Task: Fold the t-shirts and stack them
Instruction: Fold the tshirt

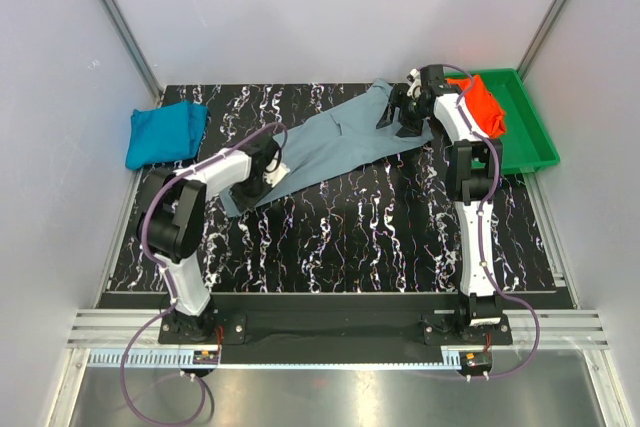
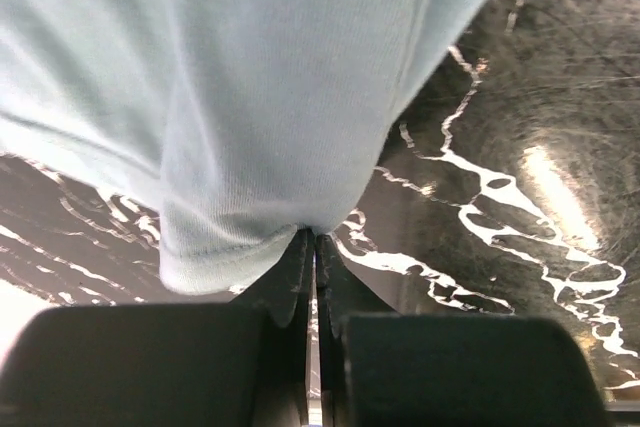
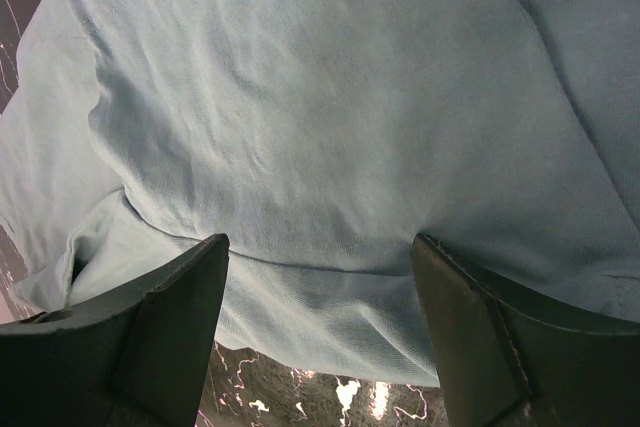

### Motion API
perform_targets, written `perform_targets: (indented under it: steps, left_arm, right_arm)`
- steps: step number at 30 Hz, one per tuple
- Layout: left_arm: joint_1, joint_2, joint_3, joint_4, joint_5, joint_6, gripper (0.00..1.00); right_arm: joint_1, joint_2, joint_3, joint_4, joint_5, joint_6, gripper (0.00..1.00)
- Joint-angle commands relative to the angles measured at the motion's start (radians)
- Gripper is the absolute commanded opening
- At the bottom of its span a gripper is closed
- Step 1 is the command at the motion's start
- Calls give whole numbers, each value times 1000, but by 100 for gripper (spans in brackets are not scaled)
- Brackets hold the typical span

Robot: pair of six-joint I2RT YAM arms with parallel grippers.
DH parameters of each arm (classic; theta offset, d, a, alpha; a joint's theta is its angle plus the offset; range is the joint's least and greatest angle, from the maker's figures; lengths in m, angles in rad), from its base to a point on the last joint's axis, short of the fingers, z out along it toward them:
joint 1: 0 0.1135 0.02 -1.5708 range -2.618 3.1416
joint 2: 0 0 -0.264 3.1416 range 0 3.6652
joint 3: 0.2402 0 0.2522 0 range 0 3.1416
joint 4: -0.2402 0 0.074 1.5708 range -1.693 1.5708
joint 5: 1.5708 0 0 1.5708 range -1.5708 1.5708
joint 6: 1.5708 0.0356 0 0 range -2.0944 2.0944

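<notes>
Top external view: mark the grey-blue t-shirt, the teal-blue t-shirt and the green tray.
grey-blue t-shirt (image 1: 340,142), top external view, middle of the spread cloth.
teal-blue t-shirt (image 1: 165,134), top external view, centre of the bundle.
green tray (image 1: 525,127), top external view, bare floor.

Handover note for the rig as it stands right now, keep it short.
Left end effector: shut on the grey-blue shirt at its near-left hem.
Right end effector: open over the shirt's far end, gripping nothing.
Teal shirt: folded small, far left of the table.
Orange-red shirt: bunched in the green tray.
Done: teal fold, apparently.
Left: fold the other two, stack all three.
</notes>
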State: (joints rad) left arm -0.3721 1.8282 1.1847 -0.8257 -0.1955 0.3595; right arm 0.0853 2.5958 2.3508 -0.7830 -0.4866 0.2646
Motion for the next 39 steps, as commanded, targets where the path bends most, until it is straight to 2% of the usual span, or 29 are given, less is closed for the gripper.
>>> perform_targets:
  steps: [1, 8, 13, 14, 15, 16, 17, 21, 24, 31, 36, 39]
  left_arm:
    - [24, -64, 99, -24, -25, 18, 0]
    - [65, -34, 278, -49, -36, 44, 0]
    - [96, 52, 335, -21, -59, 59, 0]
    - [110, 80, 340, -16, -71, 59, 4]
    - [117, 94, 345, -15, -77, 52, 13]
    - [124, 106, 351, -4, -88, 47, 41]
    - [134, 121, 354, 0, -105, 39, 51]
    - [142, 102, 358, 10, -105, 10, 68]
    - [140, 54, 375, 23, -94, -14, 71]
    - [130, 39, 424, 27, -29, 1, 70]
    - [142, 157, 450, 16, 1, 3, 70]
    - [153, 242, 516, -45, 79, -25, 68]
  right_arm:
    - [21, -11, 2, -13, 25, -15, 82]
    - [21, -11, 2, -15, 26, -16, 82]
    - [21, -20, -5, -15, 26, -19, 82]
    - [21, -22, -7, -16, 26, -24, 82]
    - [21, -23, -10, -15, 28, -25, 82]
    - [21, -26, -12, -15, 28, -25, 82]
    - [19, -28, -15, -16, 28, -30, 82]
    - [16, -42, -21, -13, 29, -30, 82]
    - [11, -51, -10, -10, 37, -28, 82]
    - [-19, -98, 5, -12, 54, -31, 83]
    - [-38, -132, -41, -15, 56, -36, 83]
    - [-48, -122, -53, -16, 63, -34, 83]
